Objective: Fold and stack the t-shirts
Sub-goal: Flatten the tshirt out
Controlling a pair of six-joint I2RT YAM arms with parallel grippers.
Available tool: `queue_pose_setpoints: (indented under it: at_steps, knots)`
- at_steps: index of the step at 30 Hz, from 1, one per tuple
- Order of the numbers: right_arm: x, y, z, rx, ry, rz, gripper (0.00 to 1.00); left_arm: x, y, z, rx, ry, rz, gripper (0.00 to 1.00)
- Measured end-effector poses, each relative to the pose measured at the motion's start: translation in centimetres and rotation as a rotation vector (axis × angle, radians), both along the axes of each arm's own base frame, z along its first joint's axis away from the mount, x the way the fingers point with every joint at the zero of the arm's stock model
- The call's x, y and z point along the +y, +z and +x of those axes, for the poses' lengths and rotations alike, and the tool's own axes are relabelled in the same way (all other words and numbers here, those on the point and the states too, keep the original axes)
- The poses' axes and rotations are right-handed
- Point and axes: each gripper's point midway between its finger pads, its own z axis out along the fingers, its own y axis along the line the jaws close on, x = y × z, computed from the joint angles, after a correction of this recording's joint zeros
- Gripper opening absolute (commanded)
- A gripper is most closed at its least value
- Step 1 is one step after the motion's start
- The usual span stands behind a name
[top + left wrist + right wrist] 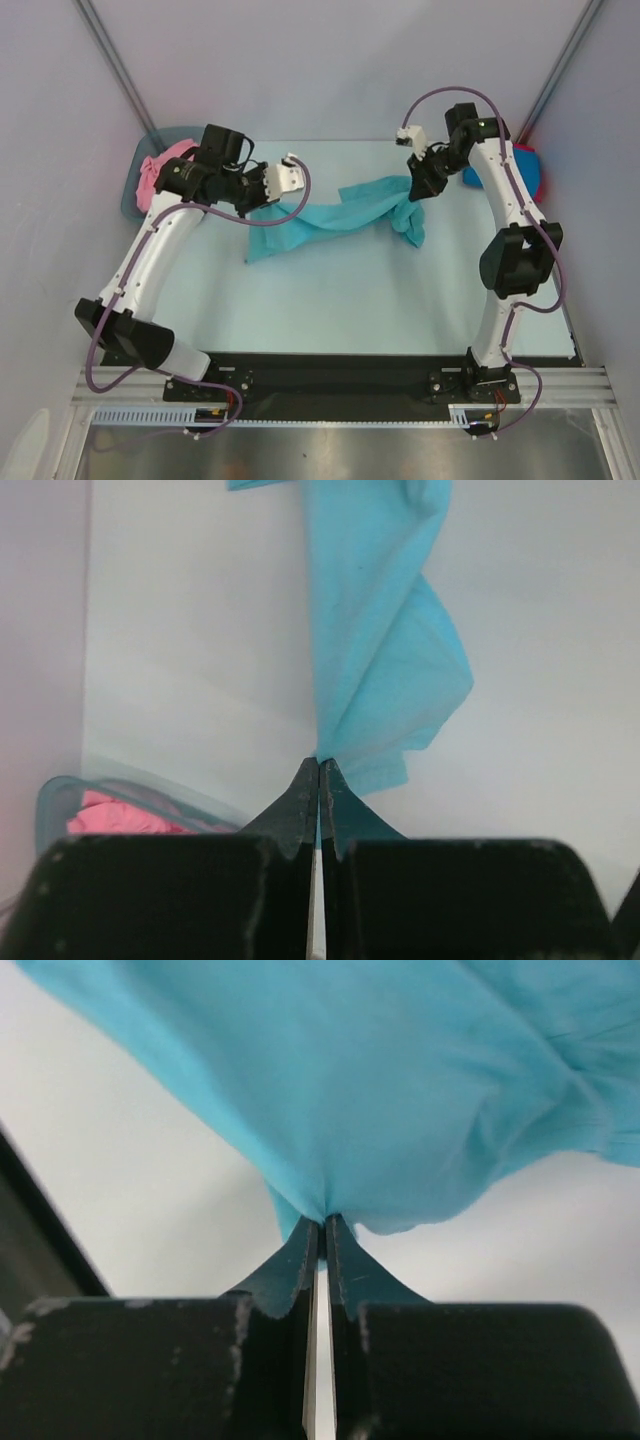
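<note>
The left gripper (318,768) and right gripper (322,1226) pinched the limp, seemingly light teal shirt (345,213), best held by its edges, sagging between their jaws.

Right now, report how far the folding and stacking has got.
Done: no folded stack is plainly visible. In hand: the teal t-shirt hangs unfolded between the left pincer and right pincer, both shut on it. Left: folding it, then the pink t-shirt crumpled in the tub. The bright blue cloth and red cloth behind the right arm are too hidden to judge.
</note>
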Motion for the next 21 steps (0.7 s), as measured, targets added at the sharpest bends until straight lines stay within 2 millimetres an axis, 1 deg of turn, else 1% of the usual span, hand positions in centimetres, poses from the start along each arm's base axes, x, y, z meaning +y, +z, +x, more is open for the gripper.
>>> queue_pose_setpoints:
  at_steps: [2, 5, 6, 7, 9, 12, 15, 18, 21]
  knots:
    - [0.8, -1.0, -1.2, 0.06, 0.023, 0.036, 0.02, 0.0, -0.8, -1.1, 0.044, -0.026, 0.005, 0.0]
    - [2.6, -2.3, -3.5, 0.141, 0.068, 0.077, 0.02, 0.3, -3.1, -2.8, 0.125, -0.045, 0.033, 0.0]
    - [3.1, -2.6, -4.4, 0.16, 0.085, 0.079, 0.02, 0.5, -4.1, -3.6, 0.162, -0.049, 0.047, 0.0]
    - [3.9, -3.0, -5.5, 0.185, 0.108, 0.078, 0.02, 0.5, -4.8, -4.1, 0.188, -0.054, 0.056, 0.0]
    - [5.6, -3.8, -8.6, 0.238, 0.165, 0.075, 0.02, 0.6, -6.4, -5.4, 0.244, -0.069, 0.075, 0.0]
    - [7.2, -4.5, -13.5, 0.307, 0.24, 0.06, 0.02, 0.6, -8.3, -7.4, 0.299, -0.099, 0.102, 0.0]
    - [7.2, -4.5, -17.3, 0.34, 0.267, 0.037, 0.02, 0.8, -9.2, -9.3, 0.324, -0.133, 0.123, 0.0]
    - [6.3, -4.2, -19.5, 0.347, 0.259, 0.025, 0.02, 1.1, -9.4, -10.8, 0.323, -0.162, 0.131, 0.0]
    - [5.2, -5.1, -21.2, 0.376, 0.249, -0.012, 0.03, 1.8, -10.2, -12.0, 0.328, -0.182, 0.151, 0.0]
